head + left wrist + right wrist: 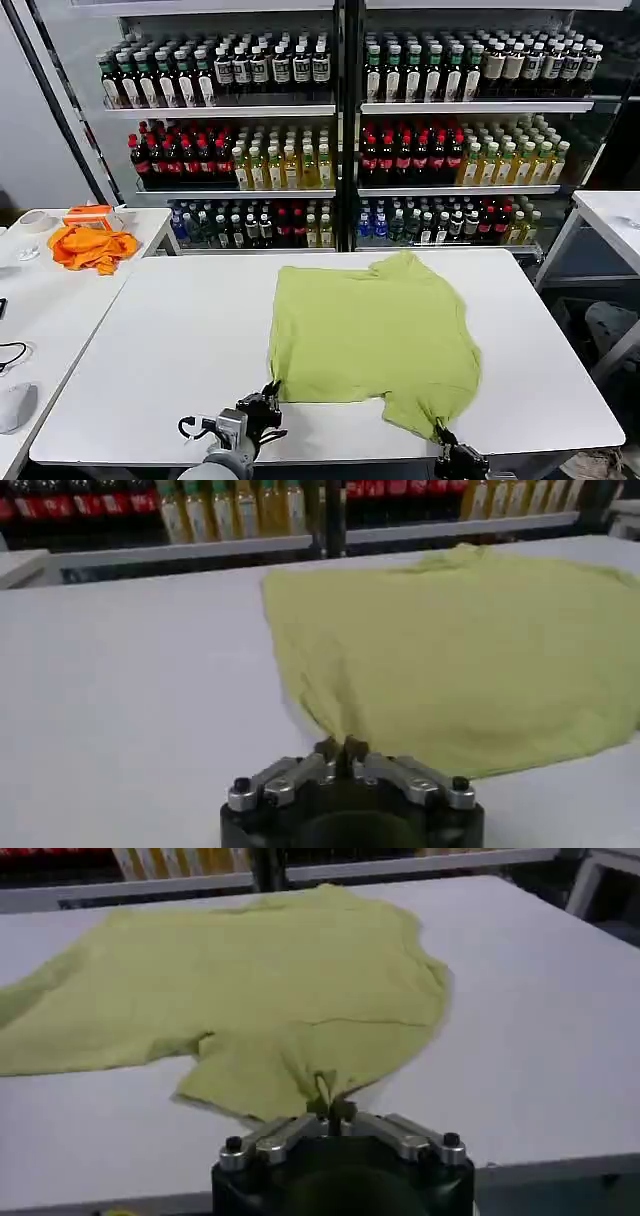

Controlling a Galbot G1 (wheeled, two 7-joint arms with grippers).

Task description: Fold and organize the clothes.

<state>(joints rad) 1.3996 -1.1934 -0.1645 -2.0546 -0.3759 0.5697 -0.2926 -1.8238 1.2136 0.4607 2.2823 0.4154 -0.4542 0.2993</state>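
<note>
On a side table at far left lies a bright orange cloth [92, 247], well apart from the work. The left pincer [270, 393] sits at the near edge of the white counter [160, 350], pressed together on the near-left corner of the lime-green T-shirt [375, 335]; in its wrist view the fabric draws to a point between the closed tips of the left pincer [341, 750]. The T-shirt [470, 650] lies spread and mostly flat in the middle of the counter, its far edge toward the bottle shelves [340, 130]. At its near-right corner the right pincer [441, 434] likewise pinches a tuck of the T-shirt [260, 998], the right pincer [331, 1106] closed on it just at the counter's edge.

The step appears to be a straightening pull, with both corners gripped. The next move likely calls for opening both pincers and letting go of the corners, leaving the cloth spread on the counter.
</note>
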